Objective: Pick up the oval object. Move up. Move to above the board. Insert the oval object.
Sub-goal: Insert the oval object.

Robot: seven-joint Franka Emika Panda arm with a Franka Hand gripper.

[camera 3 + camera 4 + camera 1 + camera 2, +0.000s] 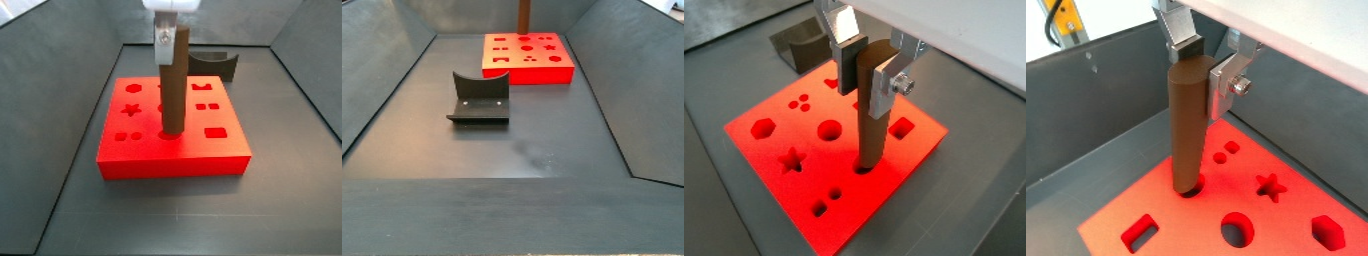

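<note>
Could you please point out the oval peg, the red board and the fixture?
oval peg point(173, 85): side view, mid-shaft, below the gripper point(168, 38).
red board point(174, 167): side view, front wall.
fixture point(480, 91): side view, upright back plate.

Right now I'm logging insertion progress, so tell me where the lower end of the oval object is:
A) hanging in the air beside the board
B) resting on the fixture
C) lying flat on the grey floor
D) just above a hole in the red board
D: the oval object is held upright with its lower end just above a hole of the board, its top between the fingers of the gripper.
</note>
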